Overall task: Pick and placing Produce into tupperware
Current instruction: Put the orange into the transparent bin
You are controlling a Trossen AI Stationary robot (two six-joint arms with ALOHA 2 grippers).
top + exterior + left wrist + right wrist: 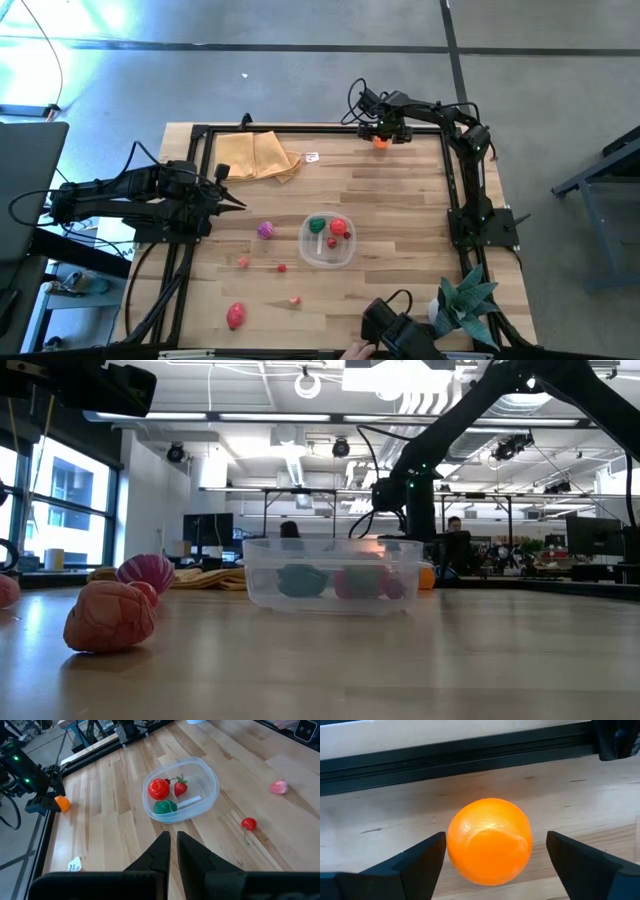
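Note:
The clear round tub point(327, 262) point(210, 795) point(262, 588) stands mid-table and holds a red tomato point(158, 789), a strawberry point(180, 786) and a green piece point(164, 807). An orange point(490, 840) point(381, 142) rests on the wood by the far rail. My right gripper point(495, 851) point(383, 136) is open over it, one finger on either side. My left gripper point(173, 845) point(238, 204) is shut and hovers left of the tub. Loose on the table lie a magenta piece point(265, 230), a red one point(235, 316), a pink one point(295, 299) and two small red bits point(281, 267). My right gripper comes at the orange from above with open fingers. One fingertip point(437, 847) stands right at the orange's side point(454, 845); whether it touches, I cannot tell. The other fingertip point(555, 842) is clearly apart from it. The orange sits on the table.
A tan folded cloth point(257, 157) and a white tag point(312, 157) lie near the far left corner. A spiky potted plant point(465, 300) stands at the near right corner. Black frame rails point(300, 128) edge the table. A camera unit point(400, 330) and a person's hand point(355, 350) are at the near edge.

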